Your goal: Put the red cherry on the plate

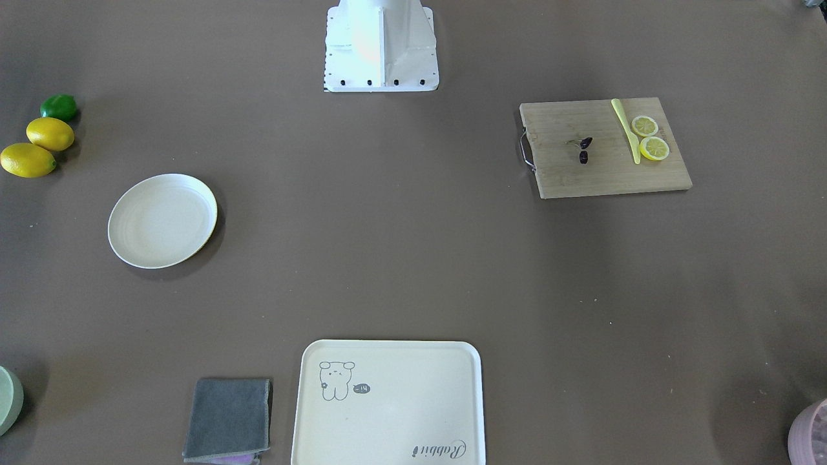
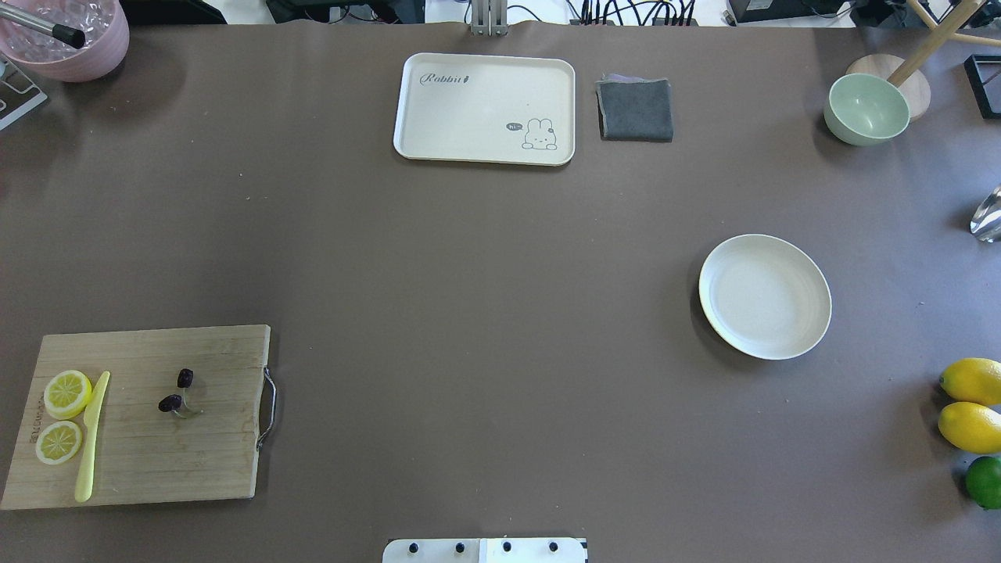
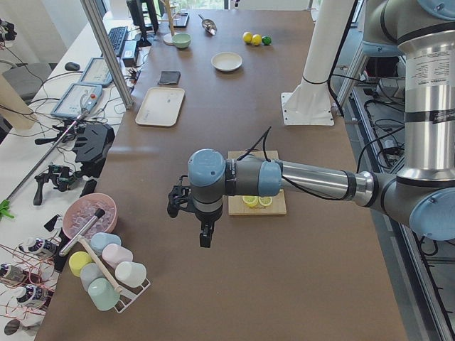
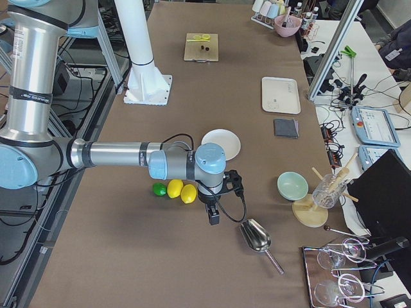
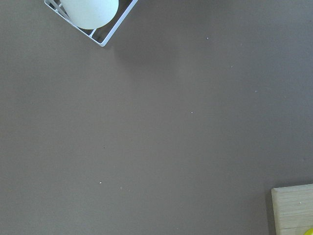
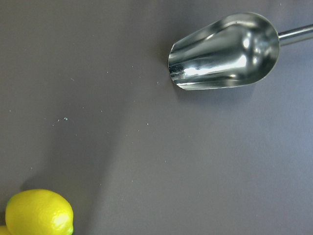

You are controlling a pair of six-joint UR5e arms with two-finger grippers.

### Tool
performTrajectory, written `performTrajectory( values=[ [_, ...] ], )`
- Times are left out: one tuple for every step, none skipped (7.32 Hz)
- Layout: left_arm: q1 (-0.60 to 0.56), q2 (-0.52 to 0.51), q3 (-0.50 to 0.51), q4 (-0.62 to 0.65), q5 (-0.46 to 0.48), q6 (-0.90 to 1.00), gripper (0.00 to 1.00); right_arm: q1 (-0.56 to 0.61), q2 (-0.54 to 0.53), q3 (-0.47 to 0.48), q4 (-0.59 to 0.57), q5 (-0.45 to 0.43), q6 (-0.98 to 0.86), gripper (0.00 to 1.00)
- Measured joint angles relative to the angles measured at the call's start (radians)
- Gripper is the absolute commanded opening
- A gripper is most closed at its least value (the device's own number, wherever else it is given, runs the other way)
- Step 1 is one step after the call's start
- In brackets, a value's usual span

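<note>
The red cherry (image 2: 176,395), a tiny dark pair on green stems, lies on the wooden cutting board (image 2: 156,461) at the table's left; it also shows in the front view (image 1: 584,150). The round cream plate (image 2: 765,297) sits bare on the right side, far from the cherry. My left gripper (image 3: 205,241) hangs above the table beyond the board's outer end, seen only in the left side view, so I cannot tell its state. My right gripper (image 4: 213,219) hovers past the plate (image 4: 221,144), between the lemons and a metal scoop; whether it is open or shut I cannot tell.
Two lemon slices (image 2: 66,393) and a yellow knife (image 2: 91,438) share the board. A rabbit tray (image 2: 485,108) and grey cloth (image 2: 635,109) lie at the far edge. Lemons (image 2: 972,403), a lime (image 2: 984,482), a green bowl (image 2: 866,109) and a scoop (image 6: 225,51) sit at the right.
</note>
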Motion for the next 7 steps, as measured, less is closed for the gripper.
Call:
performTrajectory(
  values=[
    [0.000,0.000,-0.003,-0.001,0.001,0.001,0.99,0.000,-0.005,-0.004,0.055,0.003,0.002,1.00],
    [0.000,0.001,-0.008,-0.001,0.004,0.004,0.98,0.000,-0.007,-0.005,0.125,0.003,0.009,1.00],
    [-0.002,0.005,-0.017,-0.002,0.006,0.006,0.98,0.000,-0.005,-0.002,0.189,0.002,0.030,1.00],
    [-0.002,0.009,-0.029,-0.002,0.008,0.006,0.99,0.001,-0.001,0.006,0.226,0.003,0.076,1.00],
    [-0.003,0.009,-0.036,-0.002,0.009,0.006,0.98,0.001,0.008,0.018,0.242,0.004,0.133,1.00],
    [-0.004,0.005,-0.040,-0.004,0.009,0.004,0.98,0.001,0.022,0.028,0.248,0.011,0.185,1.00],
    [-0.006,0.001,-0.049,-0.019,0.009,0.002,0.99,0.001,0.036,0.034,0.249,0.041,0.231,1.00]
  ],
)
